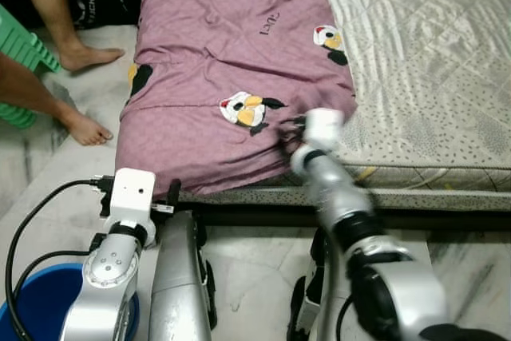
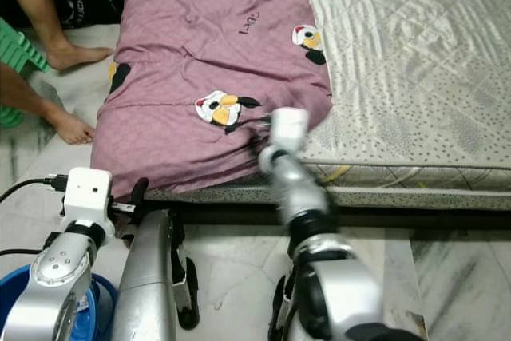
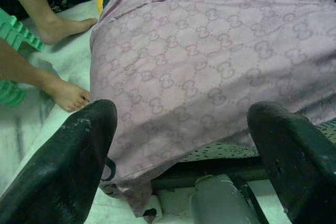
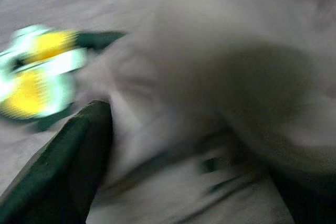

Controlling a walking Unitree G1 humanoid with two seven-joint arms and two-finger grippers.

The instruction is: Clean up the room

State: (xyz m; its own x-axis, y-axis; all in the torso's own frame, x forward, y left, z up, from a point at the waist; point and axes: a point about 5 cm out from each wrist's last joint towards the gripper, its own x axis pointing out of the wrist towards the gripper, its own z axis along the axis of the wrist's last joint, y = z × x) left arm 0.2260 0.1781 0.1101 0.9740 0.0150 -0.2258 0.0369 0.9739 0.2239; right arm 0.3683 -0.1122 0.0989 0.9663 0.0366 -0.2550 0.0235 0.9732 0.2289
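Marble floor runs under a mattress whose left half carries a mauve penguin-print blanket hanging over the near edge. Right gripper presses into its near right corner, fingers spread around a fold; left gripper, fingers apart, waits lower left.

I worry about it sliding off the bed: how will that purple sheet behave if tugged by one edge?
The purple sheet looks thin and floppy: it wrinkles and drapes over the mattress edge. Tugged by the right end effector, it would probably bunch rather than move flat. It seems light, so it could slide toward its overhanging side.
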